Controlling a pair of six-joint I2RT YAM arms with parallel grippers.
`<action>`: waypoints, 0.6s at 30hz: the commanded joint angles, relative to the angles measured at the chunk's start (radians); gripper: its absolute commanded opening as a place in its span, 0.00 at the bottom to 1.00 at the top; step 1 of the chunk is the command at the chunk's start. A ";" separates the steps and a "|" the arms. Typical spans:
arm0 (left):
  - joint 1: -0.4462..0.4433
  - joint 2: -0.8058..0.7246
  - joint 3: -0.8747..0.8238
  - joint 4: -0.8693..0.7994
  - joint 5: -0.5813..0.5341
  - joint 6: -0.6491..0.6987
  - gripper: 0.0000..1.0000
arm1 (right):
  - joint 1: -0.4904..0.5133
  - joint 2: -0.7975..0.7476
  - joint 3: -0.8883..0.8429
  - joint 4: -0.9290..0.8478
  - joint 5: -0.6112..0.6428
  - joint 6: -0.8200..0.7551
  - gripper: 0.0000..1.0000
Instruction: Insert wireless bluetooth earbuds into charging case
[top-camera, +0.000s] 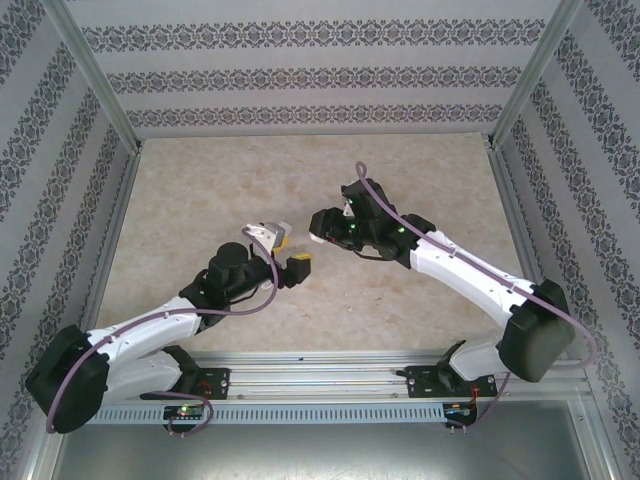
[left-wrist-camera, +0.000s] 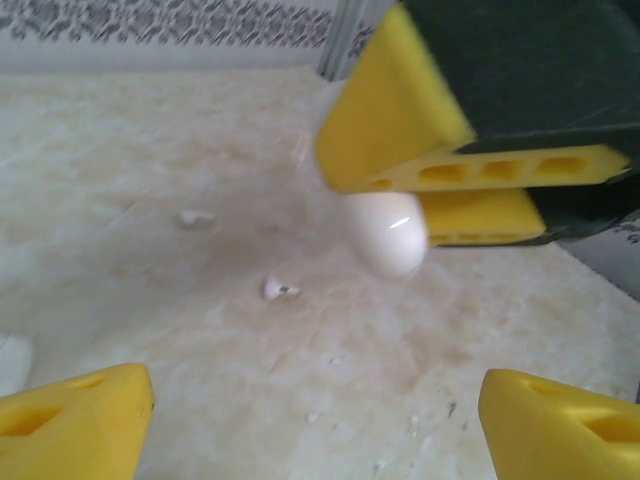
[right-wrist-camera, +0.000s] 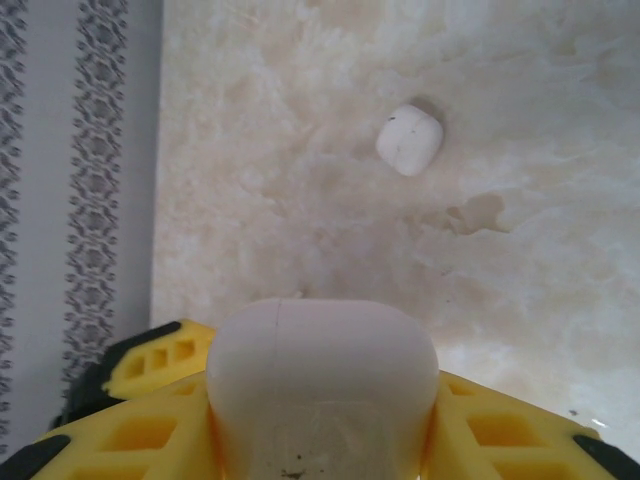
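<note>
As the two arms face each other at mid-frame above the marble table (top-camera: 200, 180) in the overhead view, the left tool (top-camera: 285, 247) stands spread and empty while the right tool (top-camera: 322, 230) pinches a white case (top-camera: 318, 222). From the left wrist, two earbuds (left-wrist-camera: 278, 290) lie loose on the table left of centre, the second earbud (left-wrist-camera: 195, 216) further up and left, with the gripped case at upper right between yellow fingers (left-wrist-camera: 400, 120). From the right wrist, the case sits at lower centre, clamped between the fingers, and a second white case (right-wrist-camera: 409, 139) rests on the table at upper right.
</note>
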 joint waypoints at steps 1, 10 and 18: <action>-0.045 0.038 0.051 0.188 -0.048 0.040 0.83 | -0.012 -0.038 -0.035 0.089 0.003 0.096 0.44; -0.054 0.146 0.088 0.338 -0.049 -0.005 0.63 | 0.001 -0.098 -0.058 0.114 -0.026 0.145 0.44; -0.054 0.184 0.105 0.401 -0.034 -0.006 0.53 | 0.001 -0.122 -0.083 0.135 -0.033 0.165 0.44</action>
